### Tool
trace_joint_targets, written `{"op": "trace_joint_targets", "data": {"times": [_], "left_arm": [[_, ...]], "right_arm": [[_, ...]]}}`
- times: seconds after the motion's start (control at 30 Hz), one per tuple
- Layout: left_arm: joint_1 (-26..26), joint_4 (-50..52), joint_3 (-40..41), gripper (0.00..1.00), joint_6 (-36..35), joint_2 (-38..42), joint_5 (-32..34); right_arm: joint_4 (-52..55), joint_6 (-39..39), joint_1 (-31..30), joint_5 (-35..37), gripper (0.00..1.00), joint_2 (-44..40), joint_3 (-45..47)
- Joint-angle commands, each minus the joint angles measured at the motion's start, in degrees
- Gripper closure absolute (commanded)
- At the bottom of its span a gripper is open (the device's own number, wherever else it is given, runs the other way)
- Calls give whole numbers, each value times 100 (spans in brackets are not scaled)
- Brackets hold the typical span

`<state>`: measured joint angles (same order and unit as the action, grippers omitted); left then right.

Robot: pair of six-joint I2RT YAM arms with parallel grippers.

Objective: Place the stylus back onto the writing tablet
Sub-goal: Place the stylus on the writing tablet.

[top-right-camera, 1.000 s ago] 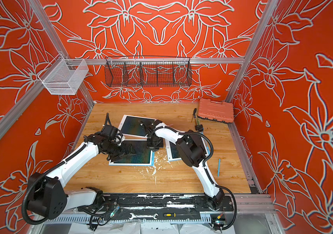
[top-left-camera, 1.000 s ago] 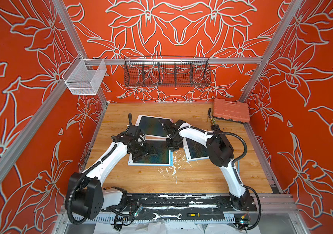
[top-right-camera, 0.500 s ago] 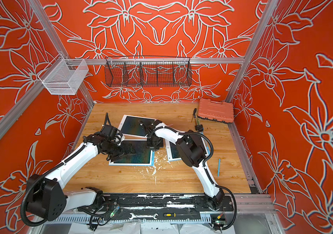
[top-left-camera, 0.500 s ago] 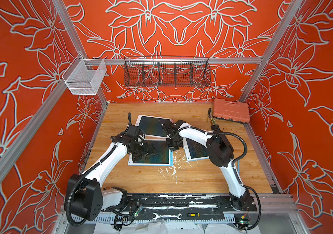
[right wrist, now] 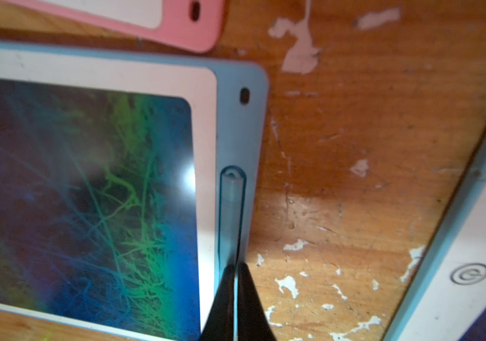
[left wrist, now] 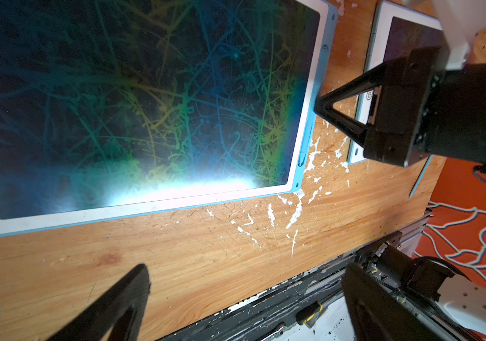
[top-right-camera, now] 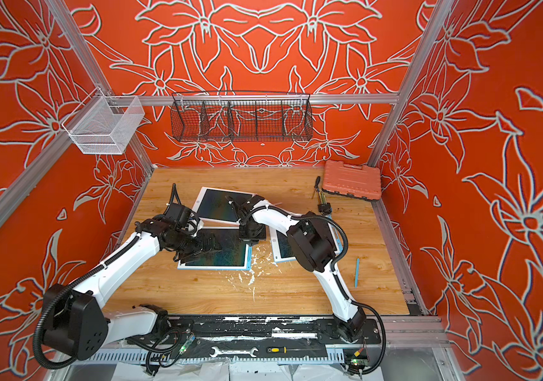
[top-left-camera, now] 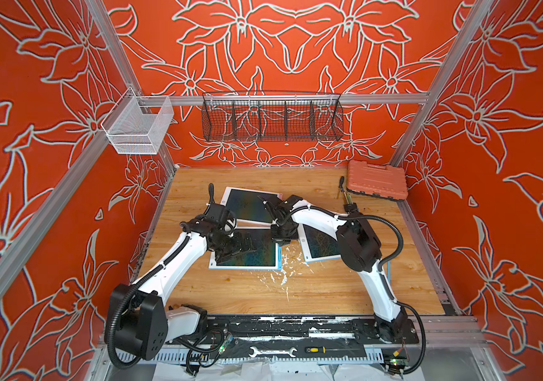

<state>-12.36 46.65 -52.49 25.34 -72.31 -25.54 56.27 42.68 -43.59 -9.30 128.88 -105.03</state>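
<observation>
A blue-framed writing tablet (top-left-camera: 263, 254) (top-right-camera: 230, 254) lies at the middle of the wooden table. A blue stylus (right wrist: 231, 203) lies in the slot of the tablet's side rail (right wrist: 236, 133). My right gripper (right wrist: 236, 267) (top-left-camera: 283, 238) is shut, its tips right over the stylus's near end, with only a thin blue sliver between them. In the left wrist view, the right gripper (left wrist: 320, 107) touches that rail. My left gripper (left wrist: 244, 295) (top-left-camera: 240, 245) hangs open over the tablet's left part, holding nothing.
A pink-edged tablet (top-left-camera: 250, 206) lies behind and a third tablet (top-left-camera: 319, 244) to the right under my right arm. A second blue stylus (top-right-camera: 357, 272) lies loose at the right. An orange case (top-left-camera: 377, 179) sits back right. White flecks (top-left-camera: 283, 277) mark the wood.
The right gripper's jaws have drawn slightly closer together over the stylus. Both arms stay where they were.
</observation>
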Motion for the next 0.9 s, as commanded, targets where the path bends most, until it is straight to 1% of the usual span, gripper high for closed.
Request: {"op": "trace_joint_targets", "data": {"times": [0.0, 0.33, 0.87], "left_arm": [[42, 72, 64, 0, 2, 128, 5], [42, 54, 77, 0, -3, 123, 5], [52, 36, 67, 0, 6, 89, 1]], "right_arm": [[62, 75, 9, 84, 94, 2, -79], [181, 73, -11, 134, 99, 163, -131], [618, 508, -167, 621, 95, 401, -206]]}}
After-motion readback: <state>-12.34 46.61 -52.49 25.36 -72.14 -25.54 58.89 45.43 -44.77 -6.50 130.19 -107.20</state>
